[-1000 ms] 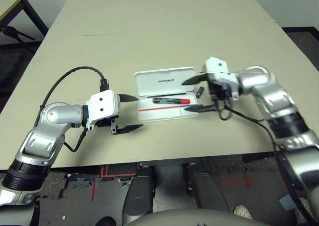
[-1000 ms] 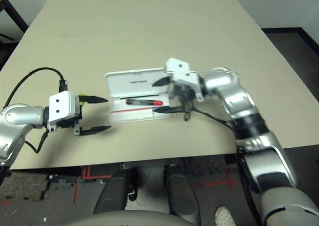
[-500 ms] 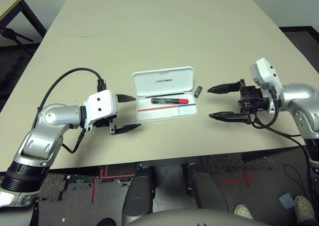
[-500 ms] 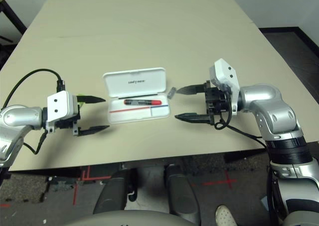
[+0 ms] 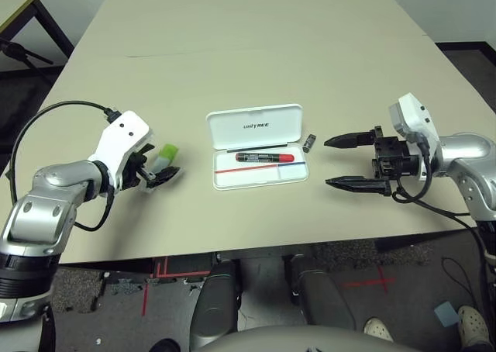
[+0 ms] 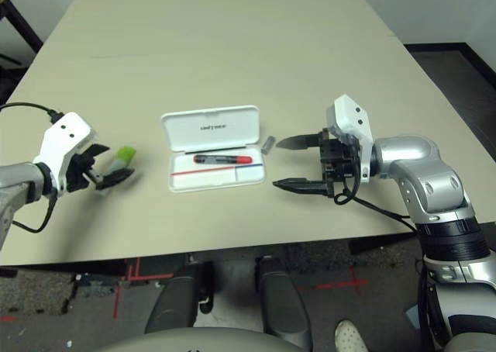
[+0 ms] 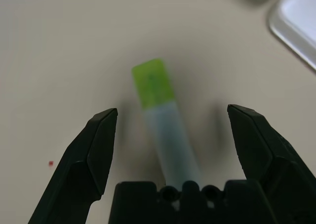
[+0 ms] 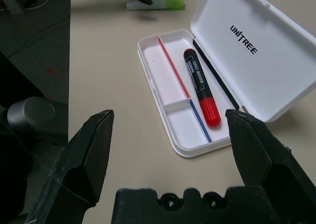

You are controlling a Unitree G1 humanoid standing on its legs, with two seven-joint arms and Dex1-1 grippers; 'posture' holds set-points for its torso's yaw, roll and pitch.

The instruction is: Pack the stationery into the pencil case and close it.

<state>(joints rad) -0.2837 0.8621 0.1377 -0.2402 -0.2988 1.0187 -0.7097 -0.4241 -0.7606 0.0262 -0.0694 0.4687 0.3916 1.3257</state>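
Two grippers: both spread wide, neither holding anything.
Left gripper: tilted down over the table on the robot's left, fingers wide apart on either side of the highlighter, not touching it.
Highlighter: pale barrel with a lime-green cap, lying flat on the table well to the left of the pencil case, cap end pointing away from the left gripper.
Right gripper: held above the table to the right of the case, fingers pointing left toward it, wide open and empty.
Pencil case: white hinged box near the middle of the table, lid open and leaning back, dark "UNITREE" lettering on the inside of the lid; a divider wall splits the tray.
Black marker: red cap, lying inside the tray along the hinge side.
Red-and-blue pencil: thin, lying in the tray beside the marker, along the divider.
Dark grey stubby piece: on the table just beside the case's right edge, outside it, between the case and the right gripper.
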